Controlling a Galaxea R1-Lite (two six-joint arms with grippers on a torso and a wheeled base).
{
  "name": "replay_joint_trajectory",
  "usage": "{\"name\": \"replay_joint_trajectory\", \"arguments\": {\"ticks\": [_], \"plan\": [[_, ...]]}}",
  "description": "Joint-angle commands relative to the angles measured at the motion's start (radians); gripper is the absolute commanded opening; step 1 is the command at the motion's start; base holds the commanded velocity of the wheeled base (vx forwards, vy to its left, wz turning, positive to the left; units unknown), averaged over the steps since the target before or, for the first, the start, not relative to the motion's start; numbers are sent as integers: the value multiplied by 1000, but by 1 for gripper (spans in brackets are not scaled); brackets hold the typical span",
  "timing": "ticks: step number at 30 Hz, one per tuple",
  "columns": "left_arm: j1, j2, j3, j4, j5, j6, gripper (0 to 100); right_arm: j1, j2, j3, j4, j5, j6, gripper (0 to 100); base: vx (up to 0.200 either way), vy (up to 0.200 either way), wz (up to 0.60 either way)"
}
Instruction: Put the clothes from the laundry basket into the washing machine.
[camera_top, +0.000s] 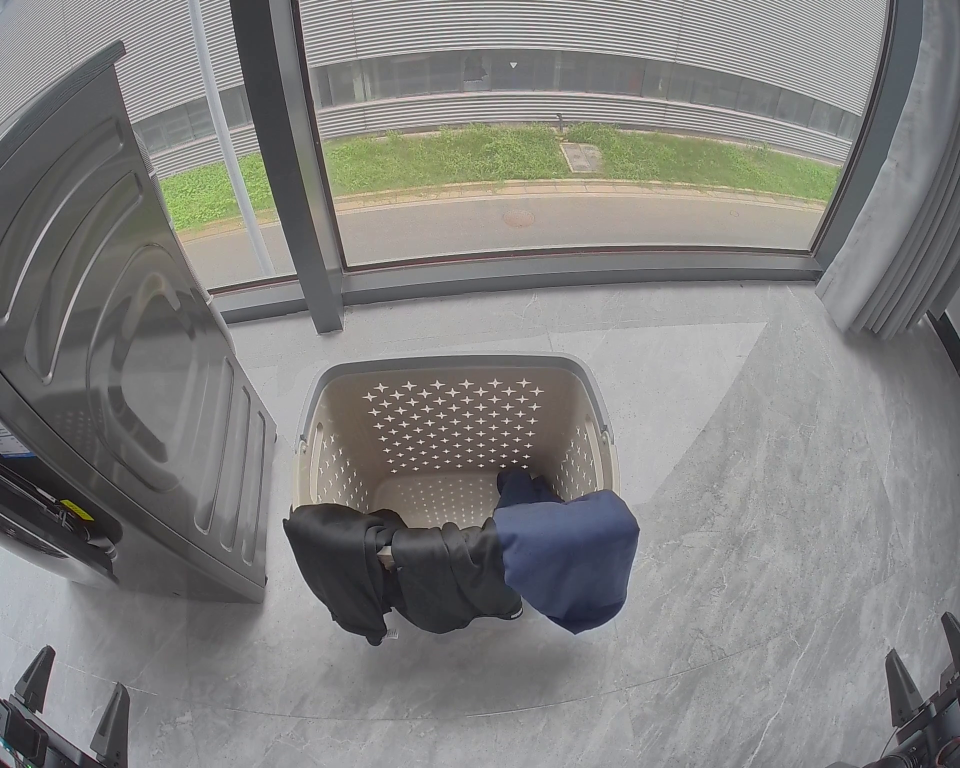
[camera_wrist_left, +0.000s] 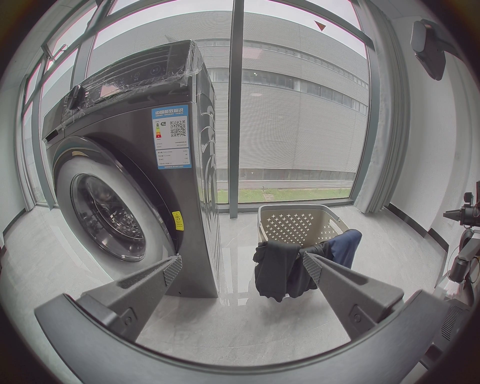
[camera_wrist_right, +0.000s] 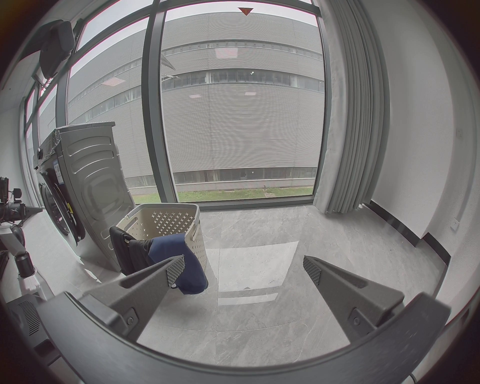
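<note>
Obs., floor station by window.

- Laundry basket (camera_top: 455, 425): beige, perforated walls, standing upright on the grey stone floor (camera_top: 760, 480), in front of the window (camera_top: 560, 130).
- Black garment (camera_top: 400, 575): draped over the basket's near rim, on the robot's left half. Most of it hangs down the outside wall, and its lowest fold is close to the floor.
- Navy garment (camera_top: 570, 555): draped over the same near rim at the robot's right corner. One end dips inside the basket and the bulk hangs outside. It touches the black garment where the two meet mid-rim.
- Washing machine (camera_top: 120, 340): dark grey, standing just beside the basket on the robot's left, its ribbed side panel facing the basket. In the left wrist view the round drum port is on the front, turned away from the basket. Cannot tell whether the door is open.
- Left pincer (camera_wrist_left: 242, 262): fingers spread wide, nothing between them. It is low at the robot's left, well apart from the basket and in front of the machine's corner.
- Right pincer (camera_wrist_right: 243, 262): fingers spread wide, nothing held. It is low at the robot's right, over bare floor, well apart from the basket.
- Grey curtain (camera_top: 900, 200): hangs at the window's right end.
</note>
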Motion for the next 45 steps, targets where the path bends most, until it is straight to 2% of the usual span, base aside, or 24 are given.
{"name": "replay_joint_trajectory", "arguments": {"ticks": [1, 6, 16, 45], "plan": [[1, -4, 15, 0, 0, -1, 100, 0, -17, 18, 0, 0, -1, 100, -200, 0, 0], [2, -6, 15, 0, 0, -2, 100, 0, -17, 18, 0, 0, -1, 100, -200, 0, 0], [4, -7, 15, 0, 2, -7, 100, 0, -17, 18, 0, 0, -1, 100, 0, 0, 0], [4, -7, 13, 0, 5, -10, 100, -3, -17, 18, 0, -1, -4, 100, 0, 200, 0]]}}
